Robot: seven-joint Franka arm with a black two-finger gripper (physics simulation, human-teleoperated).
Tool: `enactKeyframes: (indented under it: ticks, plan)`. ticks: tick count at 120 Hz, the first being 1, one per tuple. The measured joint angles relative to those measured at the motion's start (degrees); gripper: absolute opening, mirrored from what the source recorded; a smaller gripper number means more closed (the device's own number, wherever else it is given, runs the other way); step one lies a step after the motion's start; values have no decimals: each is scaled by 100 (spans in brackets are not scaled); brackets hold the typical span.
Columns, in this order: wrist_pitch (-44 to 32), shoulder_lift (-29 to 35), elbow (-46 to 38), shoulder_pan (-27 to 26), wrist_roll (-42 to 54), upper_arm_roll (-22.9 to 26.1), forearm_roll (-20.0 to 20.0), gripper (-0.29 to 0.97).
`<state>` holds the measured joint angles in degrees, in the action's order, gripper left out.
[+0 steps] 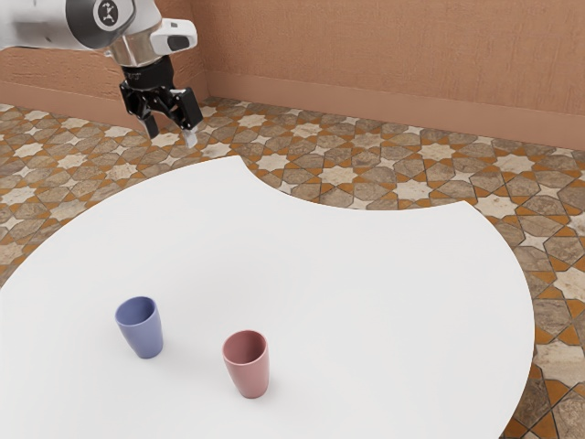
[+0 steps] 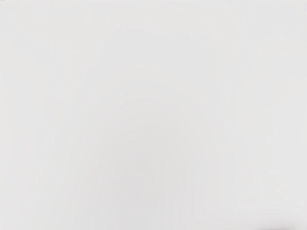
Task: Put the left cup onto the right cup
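The gripper (image 1: 171,133) hangs high in the exterior view's upper left at the end of the white-and-grey arm (image 1: 110,18). It points downward. Its two black fingers (image 1: 189,117) are spread apart with a plain gap between them, and nothing is held or touched.

Both cups stand upright on the white table (image 1: 366,302), well apart from the fingers and far below them, near the table's front edge. The blue cup (image 1: 140,326) is the one closer to the fingers. In the exterior view it sits almost straight down from them, slightly to their left. The pink cup (image 1: 247,363) stands near the blue one on the exterior view's right, a little closer to the camera and farther from the fingers. The two cups do not touch; a strip of bare tabletop separates them. Each has its open mouth up and narrows toward its base.

In the wrist view, plain white tabletop (image 2: 153,115) lies under the hand.

The table is round, with a curved notch cut into its far edge. Behind the fingers in the exterior view are a patterned star-tile floor (image 1: 411,174) and a reddish brick wall (image 1: 411,55).
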<state>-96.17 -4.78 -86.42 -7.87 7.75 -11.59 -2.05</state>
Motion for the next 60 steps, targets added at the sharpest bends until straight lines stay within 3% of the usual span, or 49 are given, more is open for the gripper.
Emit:
enactKeyframes:
  ticks: [60]
  plan:
    - [-6, -25, -27, 0, 83, 2, -6, 68]
